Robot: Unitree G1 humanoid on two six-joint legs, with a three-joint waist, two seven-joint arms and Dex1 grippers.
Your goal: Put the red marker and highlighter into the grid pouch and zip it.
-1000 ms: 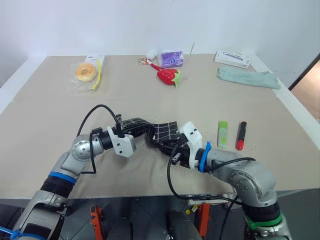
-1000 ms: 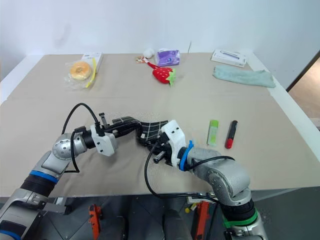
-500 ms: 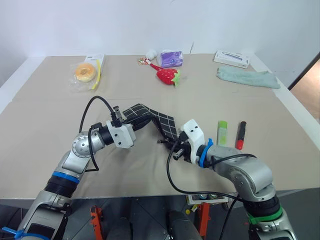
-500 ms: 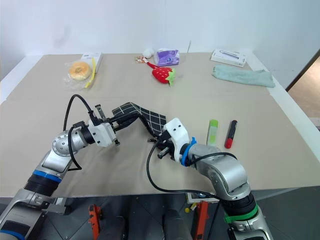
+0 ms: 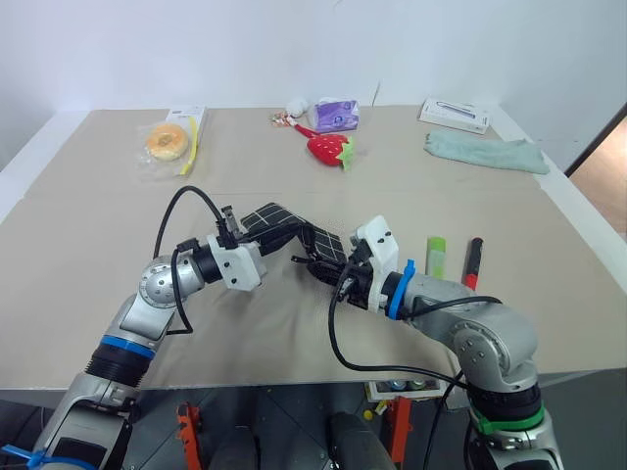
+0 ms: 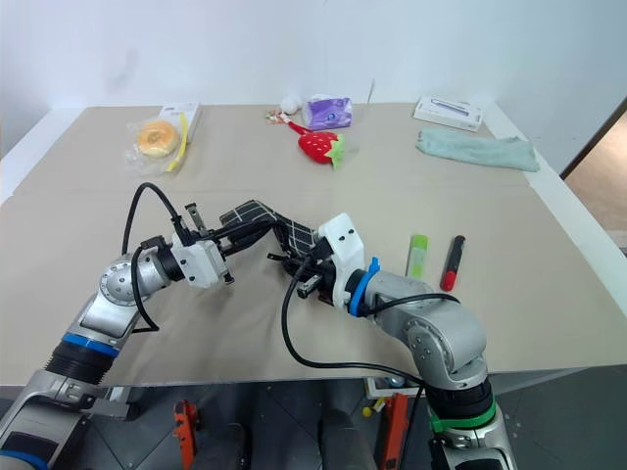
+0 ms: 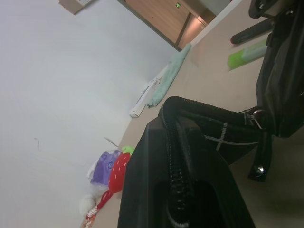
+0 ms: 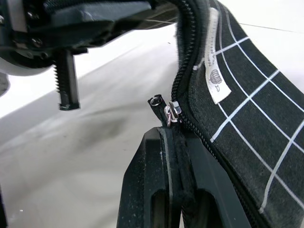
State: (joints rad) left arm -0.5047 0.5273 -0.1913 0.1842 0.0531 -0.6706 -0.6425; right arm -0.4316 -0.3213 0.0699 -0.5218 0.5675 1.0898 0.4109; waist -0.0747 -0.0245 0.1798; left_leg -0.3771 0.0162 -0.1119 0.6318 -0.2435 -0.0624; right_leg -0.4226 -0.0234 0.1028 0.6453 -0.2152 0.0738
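Left gripper point(image 5: 257, 227): closed on the pouch's point(image 5: 294, 233) left end, holding it off the table point(image 5: 88, 225). Pouch: mid-table, sagging between both grippers. Right gripper point(image 5: 328, 266): clamped at the pouch's right end, apparently on the zipper pull point(image 8: 167, 113). Highlighter point(image 5: 436, 262), then marker point(image 5: 473, 264): just right, side by side, lying flat.

A wide table point(image 5: 88, 225) with a beige top and pale edges stands against a plain white wall point(image 5: 245, 49). Past its far right corner shows a brownish strip, perhaps wooden floor point(image 5: 602, 162). The light is even.
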